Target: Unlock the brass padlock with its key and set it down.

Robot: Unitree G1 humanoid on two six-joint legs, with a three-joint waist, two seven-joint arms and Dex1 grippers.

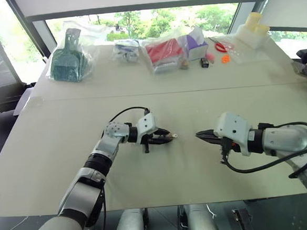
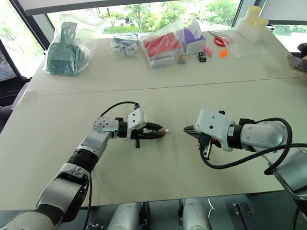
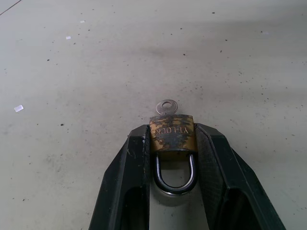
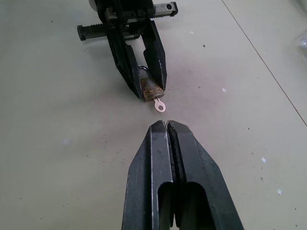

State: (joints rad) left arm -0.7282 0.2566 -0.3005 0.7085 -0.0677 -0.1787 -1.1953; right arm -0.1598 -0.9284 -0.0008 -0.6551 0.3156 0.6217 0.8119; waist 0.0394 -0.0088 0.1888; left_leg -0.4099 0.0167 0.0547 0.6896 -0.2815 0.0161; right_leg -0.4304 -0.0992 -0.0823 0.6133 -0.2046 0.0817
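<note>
Brass shows between the black fingers of the left gripper (image 1: 168,137) in the head views: the brass padlock (image 1: 170,137) is pinched there above the middle of the pale table (image 1: 66,152), with the key (image 1: 174,136) poking out toward the right gripper (image 1: 198,135). The right gripper's fingers are pressed together on nothing, its tip facing the lock across a short gap. Along the far edge lie clear plastic bags: one at far left holds a green scoop-like tool (image 1: 65,58), one holds small whitish parts (image 1: 127,49), and a larger one holds a red pack, with a purple-and-white box (image 1: 195,42) outside it to the right. Red scissors (image 1: 220,46) and small orange pieces lie to the right of them.

The left wrist view adds what the head views cannot: the padlock body is stamped with lettering and tarnished, squeezed at its sides by both fingers (image 3: 132,182), its silvery shackle pointing back between them, the key's round bow jutting from the far end.

The right wrist view looks along the closed right fingers (image 4: 160,167) toward the left gripper, with the key's ringed bow nearest, apart from their tip.
</note>
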